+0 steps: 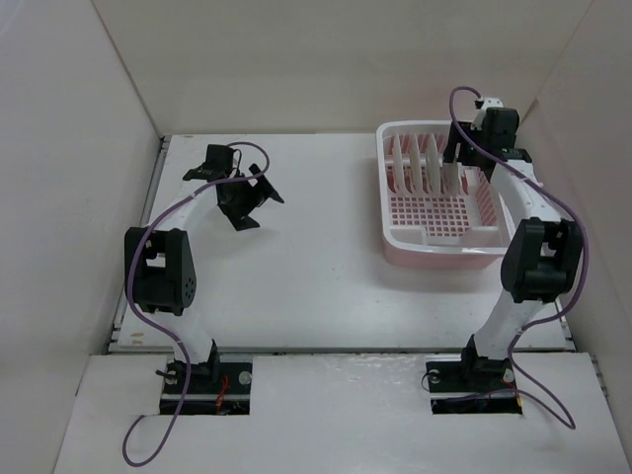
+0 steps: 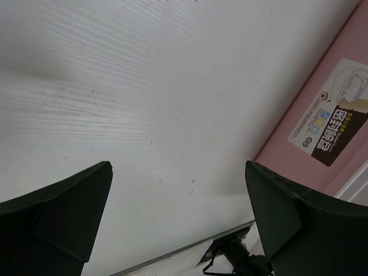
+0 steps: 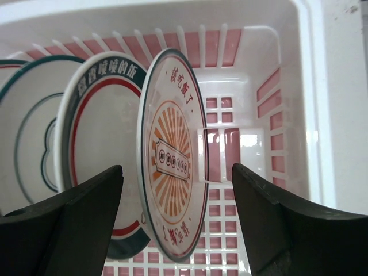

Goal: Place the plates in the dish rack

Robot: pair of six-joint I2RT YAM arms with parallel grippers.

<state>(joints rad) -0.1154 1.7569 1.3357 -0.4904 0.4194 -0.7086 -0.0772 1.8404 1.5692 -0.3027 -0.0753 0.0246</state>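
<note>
The dish rack (image 1: pixel 435 248) stands at the right of the table, with a white rim and a pink grid floor. Several plates (image 1: pixel 419 163) stand upright between its dividers. In the right wrist view the nearest is an orange-patterned plate (image 3: pixel 172 155), then a dark-ringed plate (image 3: pixel 100 144), a flower-outline plate (image 3: pixel 29 144) and the edge of another plate (image 3: pixel 7 63). My right gripper (image 3: pixel 178 195) is open above the rack (image 3: pixel 322 86), its jaws either side of the orange plate without touching it. My left gripper (image 1: pixel 254 200) is open and empty over the left of the table.
The left wrist view shows my open left gripper (image 2: pixel 178 201), bare white table (image 2: pixel 144 86) and the rack's pink base with a label (image 2: pixel 336 123). White walls enclose the table on three sides. The right arm's base (image 2: pixel 241 256) shows at the bottom.
</note>
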